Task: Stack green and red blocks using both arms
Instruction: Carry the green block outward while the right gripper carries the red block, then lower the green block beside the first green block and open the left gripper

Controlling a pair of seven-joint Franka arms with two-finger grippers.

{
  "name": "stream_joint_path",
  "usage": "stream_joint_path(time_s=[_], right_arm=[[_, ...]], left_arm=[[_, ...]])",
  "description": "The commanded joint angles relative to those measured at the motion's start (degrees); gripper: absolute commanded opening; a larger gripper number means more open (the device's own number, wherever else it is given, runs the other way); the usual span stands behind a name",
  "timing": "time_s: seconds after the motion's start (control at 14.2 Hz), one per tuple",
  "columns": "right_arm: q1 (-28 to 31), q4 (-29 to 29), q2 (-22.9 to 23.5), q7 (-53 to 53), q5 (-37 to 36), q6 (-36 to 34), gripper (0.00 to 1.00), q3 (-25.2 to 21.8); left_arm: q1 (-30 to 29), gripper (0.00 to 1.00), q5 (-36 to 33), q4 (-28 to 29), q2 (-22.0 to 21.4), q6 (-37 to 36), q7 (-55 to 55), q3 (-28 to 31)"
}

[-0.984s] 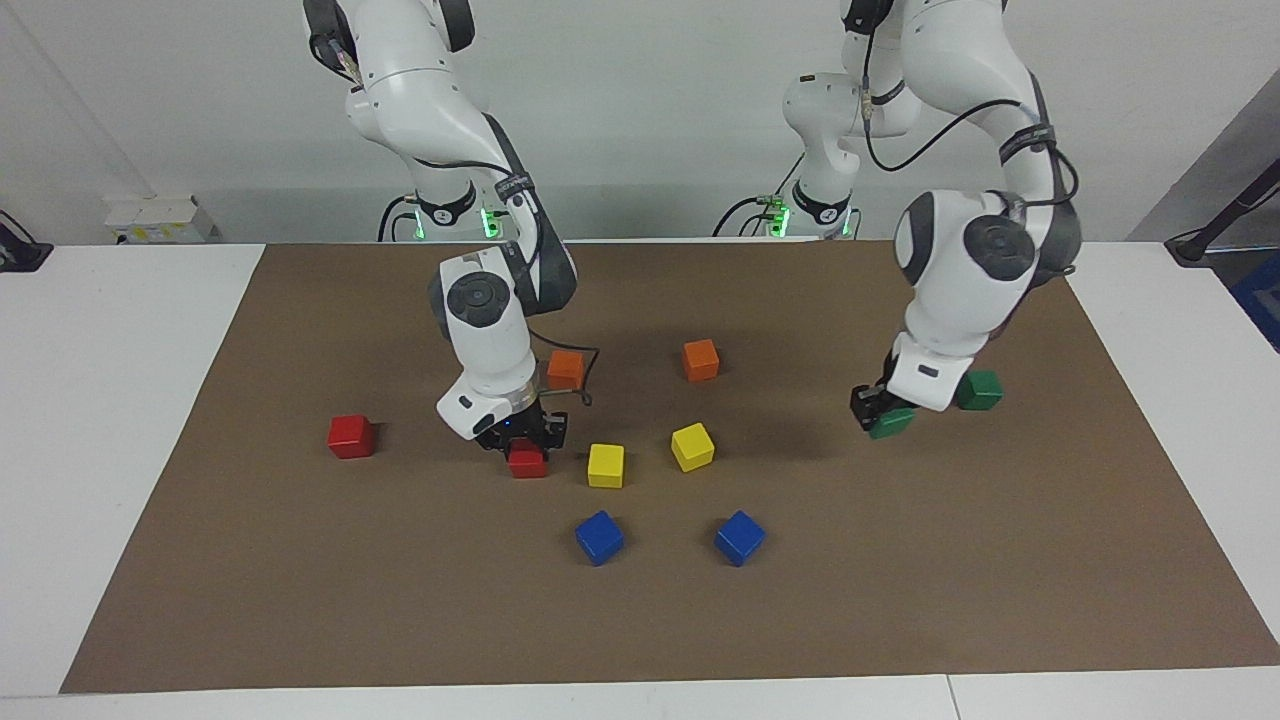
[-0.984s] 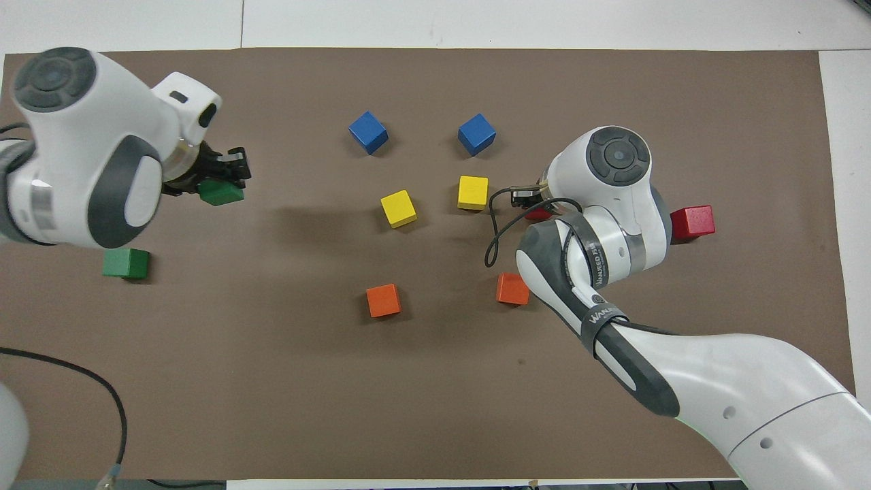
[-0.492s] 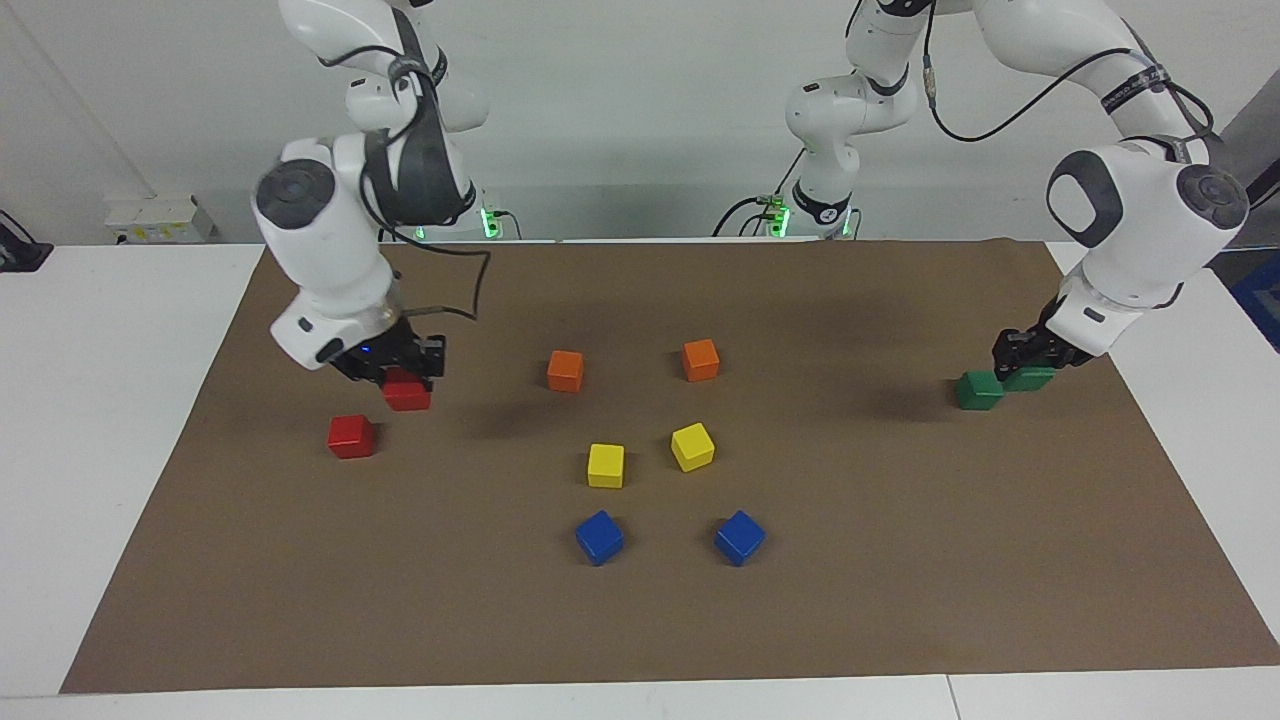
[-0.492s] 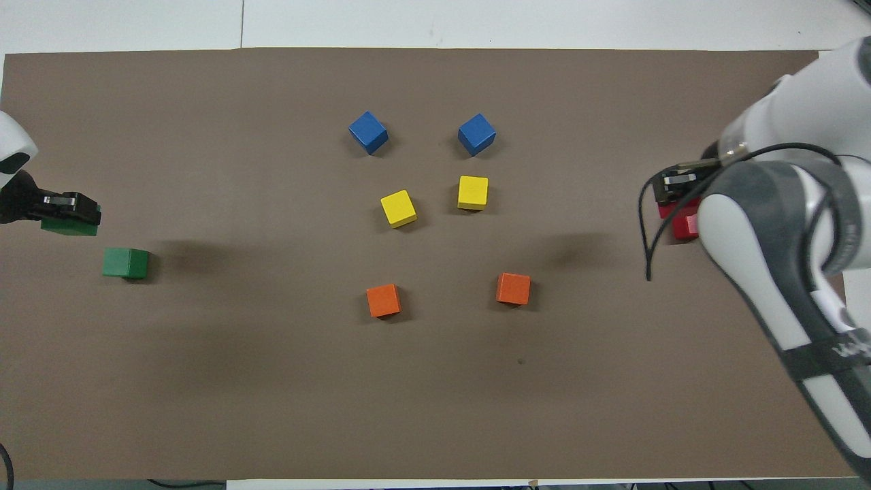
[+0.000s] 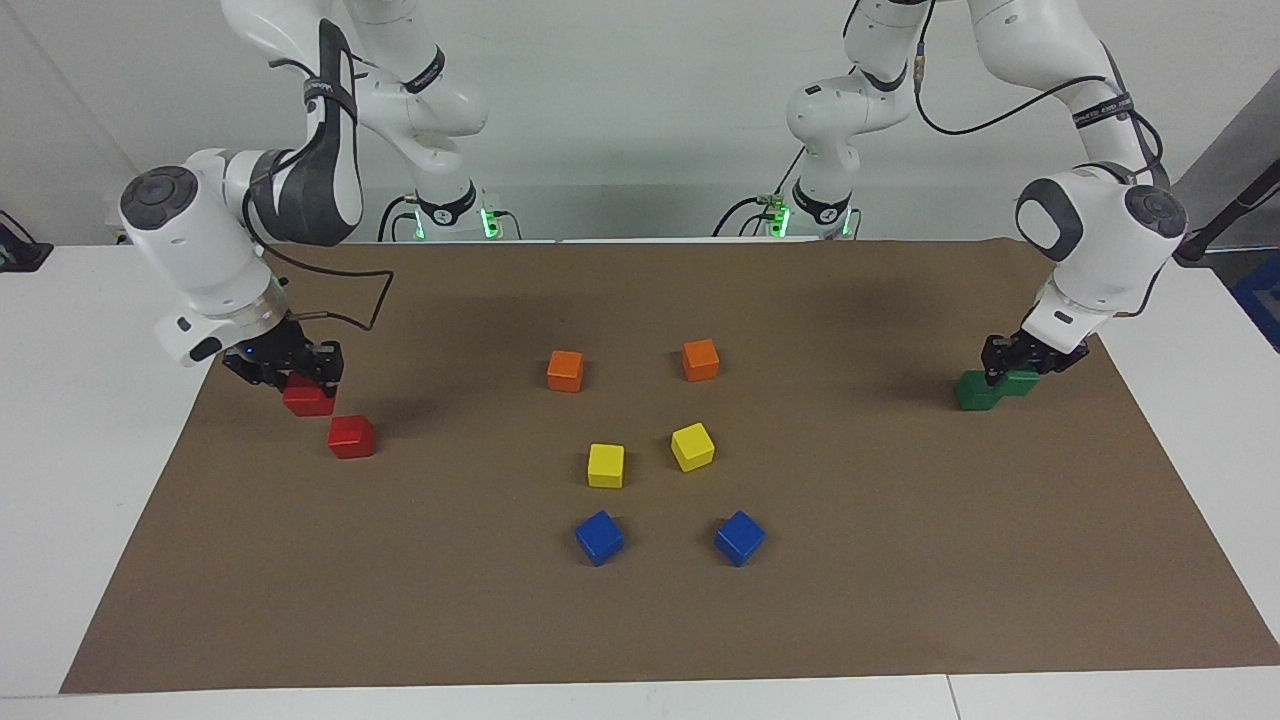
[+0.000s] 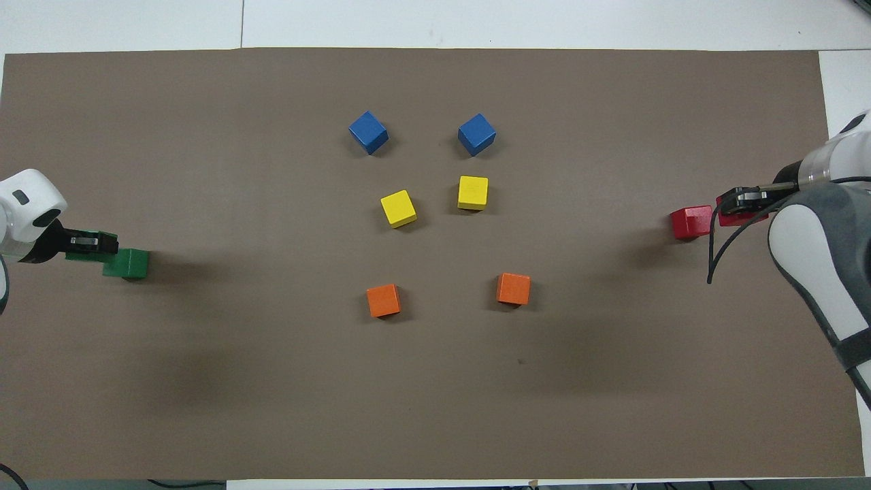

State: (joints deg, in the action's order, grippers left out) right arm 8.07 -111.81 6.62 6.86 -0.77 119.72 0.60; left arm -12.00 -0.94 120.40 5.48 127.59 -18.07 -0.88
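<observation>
Brown matting covers the bench (image 5: 640, 620). A red block (image 5: 306, 399) is held in the right gripper (image 5: 290, 372), beside the second red block (image 5: 351, 437); a green block (image 5: 1022, 381) is held in the left gripper (image 5: 1025, 357), beside the second green block (image 5: 976, 390). Each carried block should be centred squarely over its partner before the jaws are opened. Both wrists are pointed steeply down at the bench's ends.

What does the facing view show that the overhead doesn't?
Facing only: both arms up to their bases, and the held red block and held green block carried off the mat.
Overhead only: each held block beside its free partner, not over it.
Both: right pincer shut on a red block, left pincer shut on a green one, free red block, free green block.
</observation>
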Motion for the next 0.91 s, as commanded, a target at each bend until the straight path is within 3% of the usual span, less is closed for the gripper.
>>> stream_joint_path(time_s=[0.0,0.42,0.84], right_arm=[[0.9,-2.7,-0.6,0.5,0.2,3.4,0.0,0.6],[-0.3,-5.9,0.9,0.3,0.3,10.8,0.0,0.7],[-1.0,-5.9,2.3,1.2,0.3,11.2,0.0,0.8]], left_arm=[[-0.7,0.0,-0.1,3.0,-2.1,2.4,-0.6,-0.5],[-1.4,0.0,0.9,5.4,-1.6,5.0,-1.4,-0.5],[-1.4,0.0,1.0,6.3,-1.5,5.6,-1.7,-0.4]])
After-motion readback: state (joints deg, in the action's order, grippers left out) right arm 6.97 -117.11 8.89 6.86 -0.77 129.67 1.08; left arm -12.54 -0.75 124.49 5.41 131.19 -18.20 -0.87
